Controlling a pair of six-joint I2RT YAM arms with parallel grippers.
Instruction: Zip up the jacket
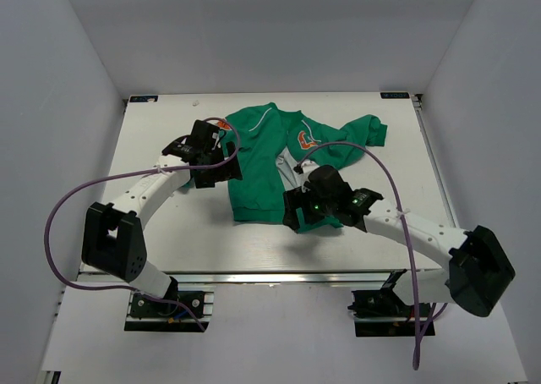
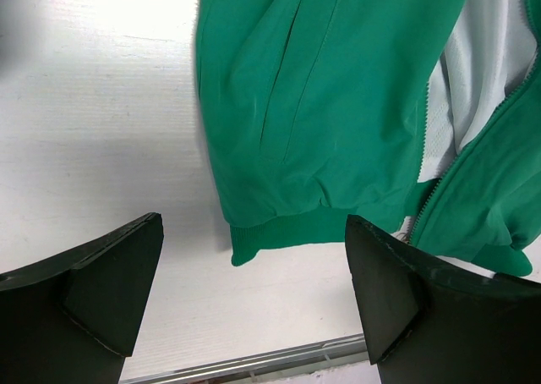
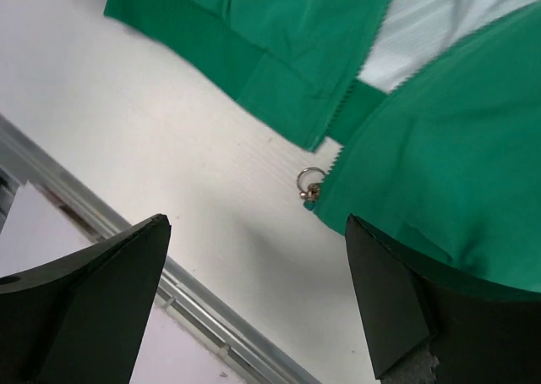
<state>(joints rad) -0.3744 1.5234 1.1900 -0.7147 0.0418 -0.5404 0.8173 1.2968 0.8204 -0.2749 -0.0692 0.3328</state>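
Table [image 1: 254, 247]: a white, flat, faintly grained board with an aluminium rail [image 1: 254, 276] along its near edge. Grey walls close in the other three sides.

Jacket [image 1: 258, 181]: lies front-up on the middle to far part of the table, hem toward the arms. One sleeve [image 1: 363, 134] is flung out to the right. The shell is smooth green cloth, lightly creased. The front is unzipped and parted, showing pale mesh-like lining [image 2: 482, 79]. An orange logo [image 1: 306, 139] sits on the chest.

Hem band [image 2: 287, 232]: ribbed, thicker than the shell, and gathered where it joins. A strip of bare board runs between it and the rail, and more lies off the jacket's left side.

Left gripper [image 2: 254, 232]: black wedge-shaped fingers spread wide with nothing between them, poised over the left hem corner.

Right gripper [image 3: 258, 223]: fingers equally wide apart, gripping nothing, above the foot of the zip.

Slanted welt pocket [image 2: 296, 63]: a flat stitched slit.

Zip pull [image 3: 310, 183]: a small metal ring lying on the board at the bottom corner of one front edge.
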